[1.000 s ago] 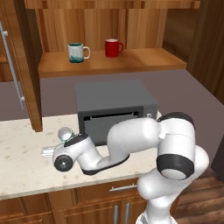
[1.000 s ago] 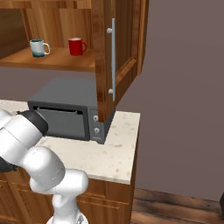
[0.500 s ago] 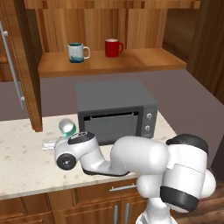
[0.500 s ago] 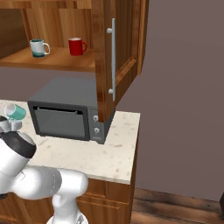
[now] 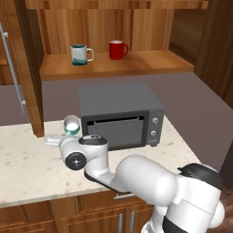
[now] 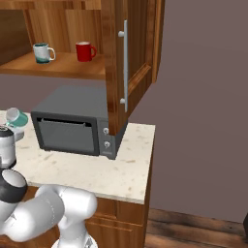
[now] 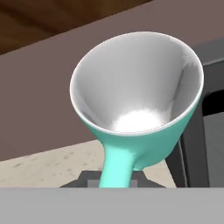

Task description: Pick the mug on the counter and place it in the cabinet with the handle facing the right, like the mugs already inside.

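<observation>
The mint-turquoise mug (image 5: pixel 72 124) hangs tilted just above the counter (image 5: pixel 27 168), left of the microwave, its white inside towards the hand camera. My gripper (image 5: pixel 67 135) is shut on the mug's handle (image 7: pixel 115 168), which runs down between the dark fingertips (image 7: pixel 81 181). In the right base view the mug (image 6: pixel 17 117) shows at the left edge above the white hand. Higher up, the cabinet shelf (image 5: pixel 113 66) carries the white mug with teal pattern (image 5: pixel 78 54) and the red mug (image 5: pixel 117 49), both with handles to the right.
A dark grey microwave (image 5: pixel 119 113) stands on the counter right beside the mug. The cabinet's open doors hang at the left (image 5: pixel 18 68) and right (image 6: pixel 123 63) with long metal bars. Free shelf room lies right of the red mug.
The mug has risen a little off the counter with the gripper shut on its handle. The arm's elbow has swung down and forward.
</observation>
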